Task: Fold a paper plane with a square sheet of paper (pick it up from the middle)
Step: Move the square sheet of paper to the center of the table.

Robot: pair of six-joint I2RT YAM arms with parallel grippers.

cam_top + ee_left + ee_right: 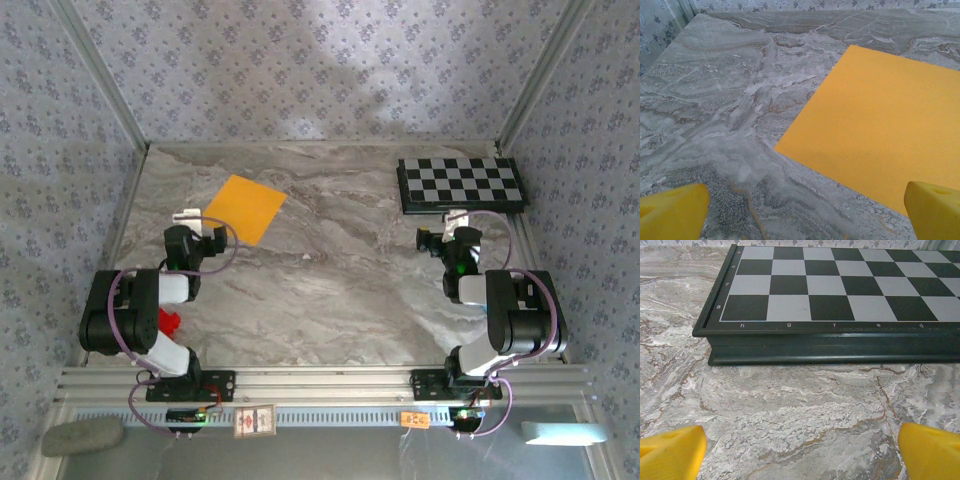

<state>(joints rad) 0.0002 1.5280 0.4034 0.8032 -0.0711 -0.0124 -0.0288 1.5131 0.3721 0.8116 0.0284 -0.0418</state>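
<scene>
Square sheet of paper [880,125] lying flat on counter [340,290], just ahead of left claw [805,210]. Left claw and right claw [800,452] both gaping wide, holding nothing. Judging: left should be centring over sheet's middle, pinching gently.

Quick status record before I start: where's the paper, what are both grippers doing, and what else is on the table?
paper: square sheet of paper, flat, unfolded, far left of the table
left gripper: open, empty, at the sheet's near edge
right gripper: open, empty, facing the checkerboard
other: small red piece beside the left arm
folds: none yet
</scene>
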